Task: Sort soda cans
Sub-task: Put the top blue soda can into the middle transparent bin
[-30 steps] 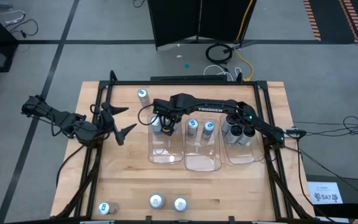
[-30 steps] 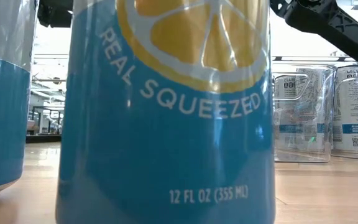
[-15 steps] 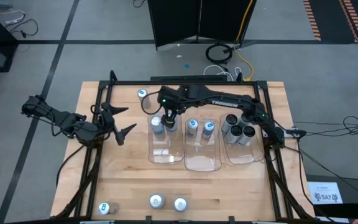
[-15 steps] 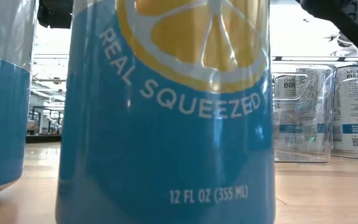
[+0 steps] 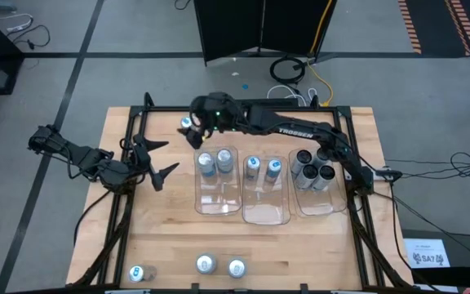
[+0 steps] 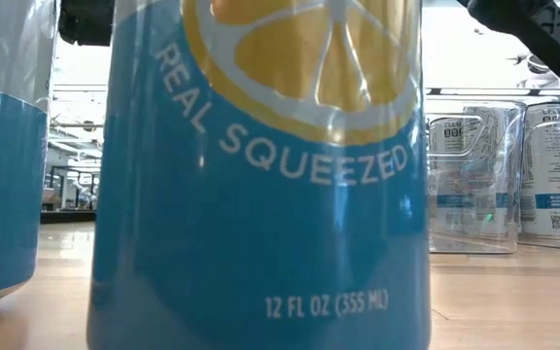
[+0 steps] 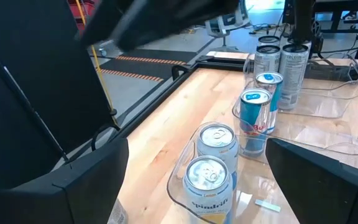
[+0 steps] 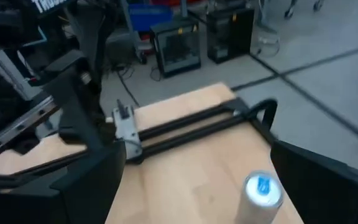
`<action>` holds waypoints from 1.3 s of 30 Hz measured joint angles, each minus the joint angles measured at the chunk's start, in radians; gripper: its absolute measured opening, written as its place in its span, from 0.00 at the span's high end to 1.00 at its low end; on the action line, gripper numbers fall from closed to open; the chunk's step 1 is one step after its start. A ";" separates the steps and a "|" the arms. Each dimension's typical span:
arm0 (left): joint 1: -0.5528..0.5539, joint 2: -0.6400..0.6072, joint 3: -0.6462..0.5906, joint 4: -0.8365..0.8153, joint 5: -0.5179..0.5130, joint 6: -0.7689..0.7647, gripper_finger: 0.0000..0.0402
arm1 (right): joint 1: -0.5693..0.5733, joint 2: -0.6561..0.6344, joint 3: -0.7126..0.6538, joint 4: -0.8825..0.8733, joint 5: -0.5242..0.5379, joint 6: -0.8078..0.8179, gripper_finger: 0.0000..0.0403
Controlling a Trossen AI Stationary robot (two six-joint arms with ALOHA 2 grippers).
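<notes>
Three clear trays stand mid-table. The left tray (image 5: 215, 196) holds two silver-topped soda cans (image 5: 215, 161), the middle tray (image 5: 266, 208) two blue cans (image 5: 263, 167), and the right tray (image 5: 317, 200) several light grey cans with dark tops (image 5: 314, 167). A lone blue-tabbed can (image 5: 186, 123) stands upright near the far left edge. My right gripper (image 5: 194, 135) hovers open beside and above it; its wrist view shows this can (image 8: 263, 193) ahead of the empty gripper (image 8: 197, 186). My left gripper (image 5: 163, 159) waits open at the table's left, facing the trays (image 7: 216, 162).
Three more cans (image 5: 205, 264) stand along the near edge; one of them fills the low view (image 6: 261, 175). A black frame rail (image 5: 243, 106) runs along the far edge. Bare wood lies between the trays and the near cans.
My right gripper has risen out of the left tray, staying open, and a second can now shows there beside the first. It has swung toward the far left corner and tipped up from pointing down to nearly level, ending by the lone can.
</notes>
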State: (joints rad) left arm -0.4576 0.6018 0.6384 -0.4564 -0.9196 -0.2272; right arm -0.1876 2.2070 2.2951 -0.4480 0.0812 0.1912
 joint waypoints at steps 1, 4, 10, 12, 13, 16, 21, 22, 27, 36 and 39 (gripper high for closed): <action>0.000 0.000 0.000 0.000 0.000 0.000 0.03 | -0.005 0.000 0.000 0.020 0.000 -0.014 0.03; 0.000 0.000 0.000 -0.001 0.000 -0.001 0.03 | -0.022 0.002 0.000 0.055 0.000 -0.054 0.03; 0.000 0.000 0.000 -0.002 -0.016 -0.003 0.03 | -0.070 0.002 0.000 0.063 -0.016 0.022 0.03; 0.000 0.000 0.000 0.002 -0.041 -0.004 0.03 | -0.084 0.002 0.000 0.037 -0.031 0.030 0.03; 0.000 0.000 0.000 0.002 -0.054 -0.006 0.03 | -0.089 0.004 0.000 0.022 -0.029 0.029 0.03; 0.000 0.000 0.000 -0.006 -0.108 -0.055 0.03 | -0.098 0.011 0.000 -0.033 -0.033 0.025 0.03; 0.012 0.000 0.000 -0.040 -0.133 -0.134 0.03 | -0.100 0.030 -0.001 -0.128 -0.034 -0.005 0.03; 0.018 0.000 -0.001 -0.041 -0.133 -0.159 0.03 | -0.100 0.030 -0.001 -0.151 -0.033 -0.005 0.03; 0.063 0.000 -0.003 -0.076 -0.126 -0.263 0.03 | -0.100 0.026 0.000 -0.311 -0.031 0.020 0.03; 0.275 0.003 -0.003 -0.065 0.107 -0.258 0.03 | -0.082 -0.019 0.000 -0.647 -0.032 0.033 0.03; 0.377 0.007 -0.004 0.024 0.187 -0.167 0.03 | -0.059 -0.034 0.000 -0.671 -0.030 0.032 0.03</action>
State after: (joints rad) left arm -0.0801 0.6084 0.6342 -0.4327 -0.7326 -0.3940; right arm -0.2461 2.1735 2.2948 -1.1193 0.0516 0.2230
